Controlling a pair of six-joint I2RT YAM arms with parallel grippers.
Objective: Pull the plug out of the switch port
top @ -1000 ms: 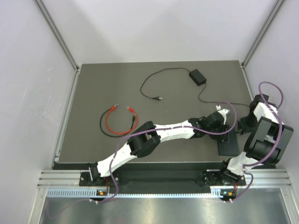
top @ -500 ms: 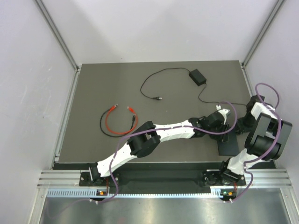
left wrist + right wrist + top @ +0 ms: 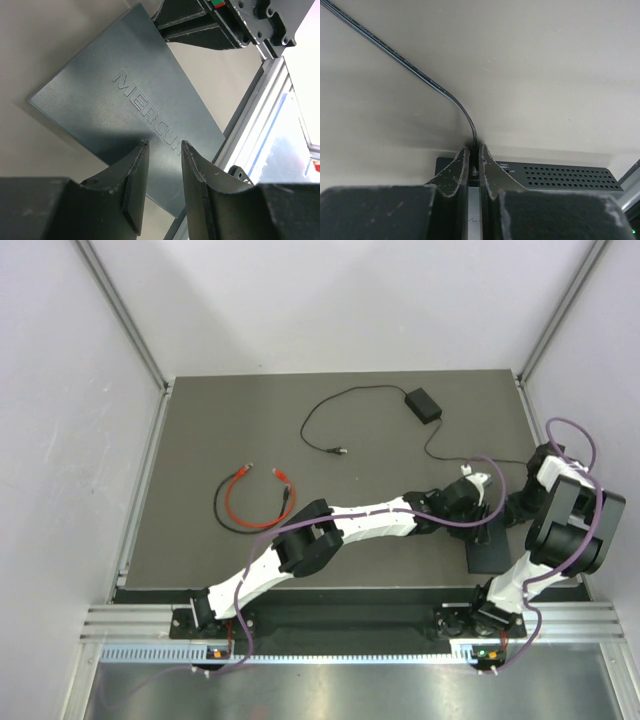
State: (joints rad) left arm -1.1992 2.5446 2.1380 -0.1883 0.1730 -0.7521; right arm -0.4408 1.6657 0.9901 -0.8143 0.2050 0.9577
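The flat black switch box (image 3: 497, 555) lies near the table's front right edge, and its lettered top (image 3: 125, 100) fills the left wrist view. My left gripper (image 3: 478, 502) (image 3: 165, 145) is over that top, open, with nothing between its jaws. My right gripper (image 3: 512, 512) (image 3: 474, 148) is at the box's vented edge (image 3: 560, 175), shut on the plug (image 3: 474, 144). A thin black cord (image 3: 420, 75) rises from the plug and curves away over the table. The switch port itself is hidden behind the shut fingers.
The cord runs to a small black power brick (image 3: 422, 403) at the back, with a second thin cord (image 3: 320, 430) looping left of it. A red and black cable coil (image 3: 255, 498) lies at the left. The aluminium rail (image 3: 260, 115) runs just beyond the box.
My right gripper has shut on the plug at the box's edge, and the right arm has moved slightly left toward the box. The left arm has stayed still.
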